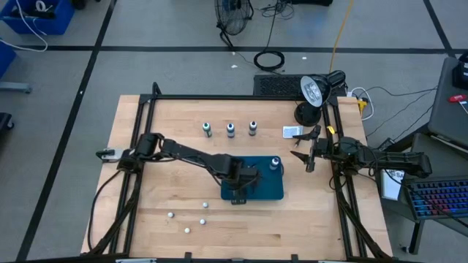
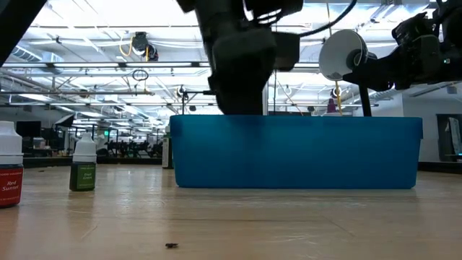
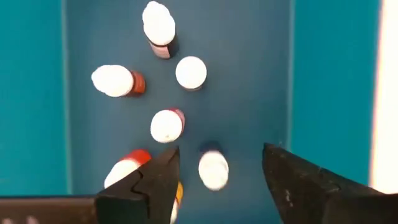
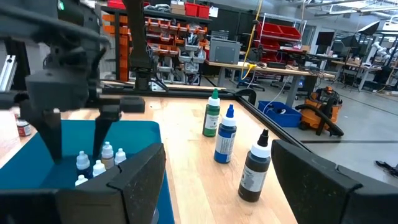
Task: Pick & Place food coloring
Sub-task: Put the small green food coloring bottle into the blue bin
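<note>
Surface: pale wood table [image 1: 175,190] in a black frame; small white-capped bottles standing near its front edge.
Room: grey floor with cables, a lamp [image 1: 313,90] at the table's far right corner, shelving and benches beyond.
Bin: blue bin [image 1: 265,191] mid-table, open-topped.
Contents: small food coloring bottles [image 3: 166,126], white-capped, standing on the bin floor.
Outside bin: three larger bottles [image 1: 230,129] in a row on the far side.
My left claw [image 3: 214,180]: over the bin, jaws wide, one bottle [image 3: 213,169] between them, not gripped.
My right claw [image 1: 307,154]: at the table's right edge, wide, empty.
</note>
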Controlling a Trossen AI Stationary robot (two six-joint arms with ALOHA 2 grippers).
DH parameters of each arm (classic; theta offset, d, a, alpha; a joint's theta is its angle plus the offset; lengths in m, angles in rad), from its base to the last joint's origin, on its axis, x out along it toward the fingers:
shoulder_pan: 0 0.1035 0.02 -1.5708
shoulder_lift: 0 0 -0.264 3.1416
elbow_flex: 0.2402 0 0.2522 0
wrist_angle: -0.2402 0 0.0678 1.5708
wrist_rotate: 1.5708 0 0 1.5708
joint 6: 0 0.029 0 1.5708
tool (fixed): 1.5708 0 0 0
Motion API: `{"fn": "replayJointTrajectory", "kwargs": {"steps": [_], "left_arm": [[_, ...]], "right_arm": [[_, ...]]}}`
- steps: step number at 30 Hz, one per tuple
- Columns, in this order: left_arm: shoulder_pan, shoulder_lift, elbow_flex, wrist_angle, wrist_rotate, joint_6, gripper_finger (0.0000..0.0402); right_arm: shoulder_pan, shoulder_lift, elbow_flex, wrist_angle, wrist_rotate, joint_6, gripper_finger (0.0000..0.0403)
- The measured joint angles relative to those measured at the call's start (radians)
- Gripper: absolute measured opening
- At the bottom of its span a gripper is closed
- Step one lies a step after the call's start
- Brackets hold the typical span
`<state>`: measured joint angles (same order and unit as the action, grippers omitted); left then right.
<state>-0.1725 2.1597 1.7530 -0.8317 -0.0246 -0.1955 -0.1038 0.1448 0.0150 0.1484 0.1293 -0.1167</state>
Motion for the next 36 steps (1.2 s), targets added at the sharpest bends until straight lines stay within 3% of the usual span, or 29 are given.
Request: {"fn": "replayJointTrajectory", "kwargs": {"steps": [4, 9, 12, 19, 25, 31, 36], "left_arm": [[-0.014, -0.001, 0.098, -0.079, -0.002, 0.011, 0.0244], [-0.062, -0.004, 0.249, -0.296, -0.029, 0.014, 0.0245], [-0.127, -0.019, 0.265, -0.423, -0.058, -0.010, 0.0246], [-0.299, -0.087, 0.113, -0.483, -0.176, -0.276, 0.0244], [-0.333, -0.101, -0.028, -0.482, -0.152, -0.515, 0.0242], [-0.323, -0.099, -0.144, -0.381, -0.058, -0.549, 0.0243], [-0.316, -0.100, -0.202, -0.339, -0.053, -0.547, 0.0243]], "right_arm": [[0.000, 0.000, 0.000, -0.001, 0.000, 0.000, 0.0279], [0.000, 0.000, 0.000, 0.000, 0.000, 0.000, 0.0279], [0.000, 0.000, 0.000, 0.000, 0.000, 0.000, 0.0279], [0.000, 0.000, 0.000, -0.001, 0.000, 0.000, 0.0279], [0.000, 0.003, 0.000, -0.001, 0.000, 0.000, 0.0279], [0.000, 0.003, 0.000, -0.001, 0.000, 0.000, 0.0279], [0.000, 0.003, 0.000, -0.001, 0.000, 0.000, 0.0279]]}}
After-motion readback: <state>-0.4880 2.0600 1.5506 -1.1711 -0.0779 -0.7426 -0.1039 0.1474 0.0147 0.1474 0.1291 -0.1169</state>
